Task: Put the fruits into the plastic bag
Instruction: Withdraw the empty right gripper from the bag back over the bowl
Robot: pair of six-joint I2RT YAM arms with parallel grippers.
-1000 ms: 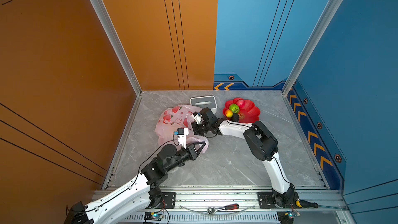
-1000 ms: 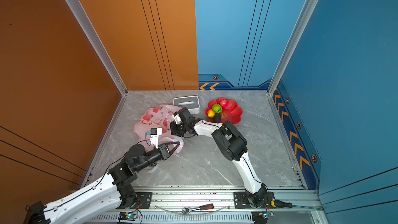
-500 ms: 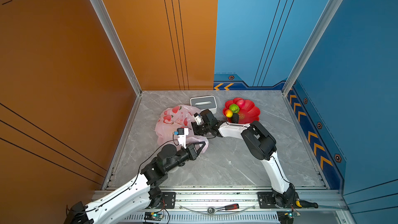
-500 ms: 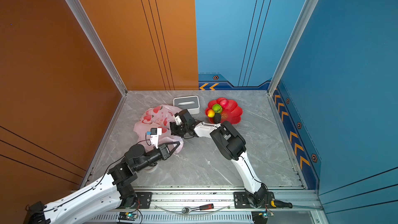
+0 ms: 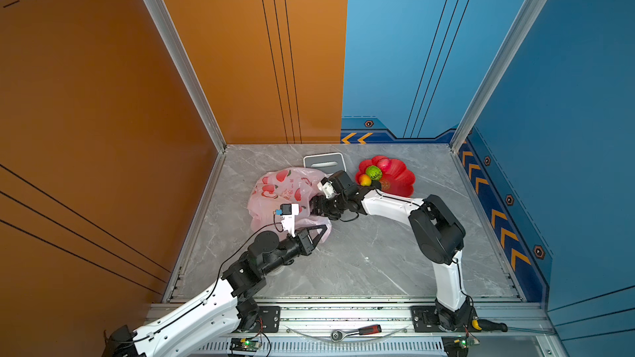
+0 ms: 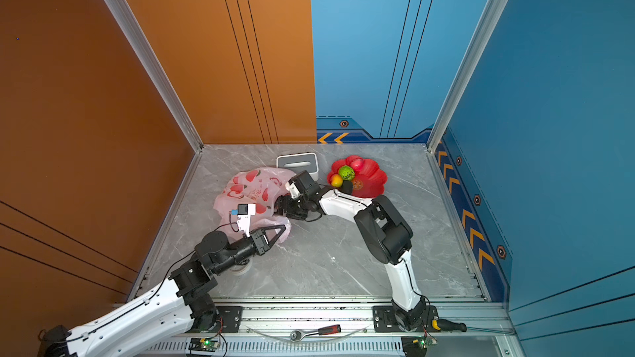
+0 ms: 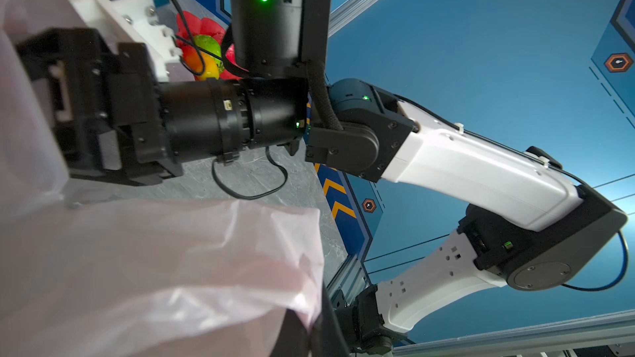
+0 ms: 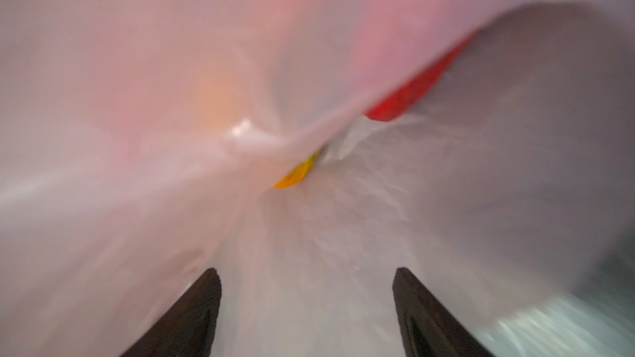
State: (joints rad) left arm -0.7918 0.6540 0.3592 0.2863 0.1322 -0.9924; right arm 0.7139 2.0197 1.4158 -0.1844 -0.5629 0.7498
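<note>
The plastic bag [image 5: 281, 190] lies crumpled on the grey desk [image 5: 378, 262], on the left side near the back. It is thin and pink, with red apples printed on it.

The left gripper [image 5: 323, 230] sits at the near edge of the bag. Its jaws are together, and they seem to pinch the plastic so the mouth is lifted. The right gripper [image 5: 314, 206] reaches across the middle and pokes into that mouth. In the right wrist view its jaws are wide apart, with nothing between them and pink plastic all around.

The red dish [image 5: 400, 180] stands just to the right of the bag, behind the right arm. Some fruits wait in it: a green fruit [image 5: 374, 172], a pink-red fruit [image 5: 383, 163] and a yellow-red fruit [image 5: 364, 179]. A dark one beside them is mostly hidden. Deeper in the bag, past the open jaws, a yellow-orange fruit [image 8: 295, 175] peeks out from under a fold.

I think the step in hand is letting a fruit go inside the bag and then coming out. To do it well, the right gripper should slide straight back out through the mouth with its jaws apart. That way the thin plastic does not catch or drag. The left gripper should hold the edge high and not let it sag. Then the right gripper can go to the dish for the next fruit.
</note>
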